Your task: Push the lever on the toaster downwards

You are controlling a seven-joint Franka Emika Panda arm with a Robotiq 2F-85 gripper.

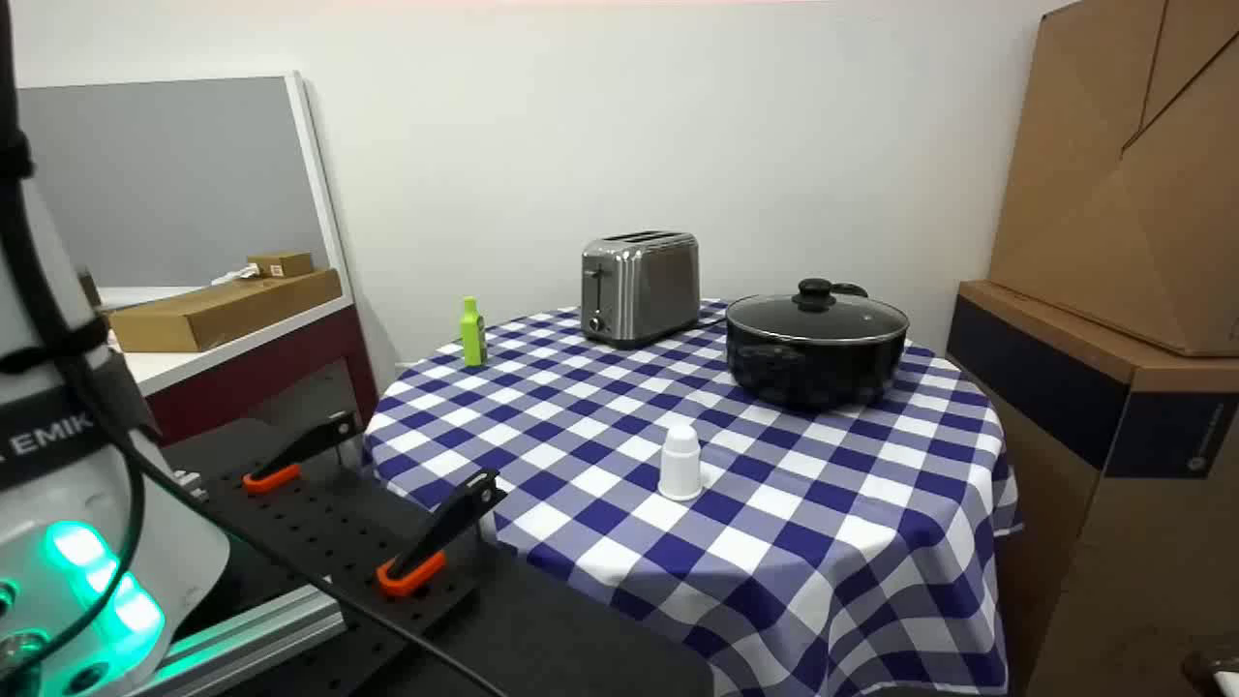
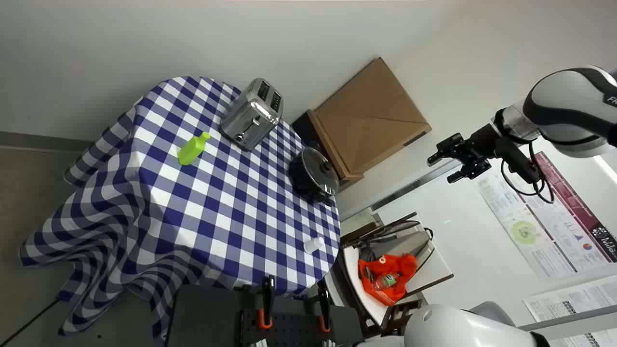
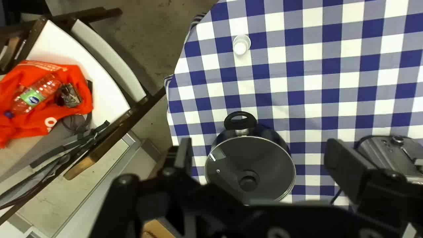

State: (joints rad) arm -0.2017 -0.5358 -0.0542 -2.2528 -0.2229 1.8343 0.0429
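Observation:
The silver two-slot toaster point(image 1: 649, 290) stands upright at the back of the checkered table; it also shows in an exterior view point(image 2: 246, 118) and partly at the right edge of the wrist view point(image 3: 386, 155). Its lever point(image 2: 256, 120) is on the narrow front face, at the upper end of its slot, above a round knob. My gripper point(image 2: 441, 170) is high above and well apart from the toaster, beyond the pot side. In the wrist view the gripper point(image 3: 259, 145) has its fingers wide apart with nothing between them. The right finger partly hides the toaster.
A black lidded pot point(image 1: 813, 358) stands beside the toaster, below my gripper in the wrist view point(image 3: 251, 165). A green bottle point(image 1: 472, 334) stands near the toaster's front. A white cup-like object point(image 1: 680, 465) stands nearer the robot. Large cardboard boxes point(image 1: 1113, 194) rise beside the table.

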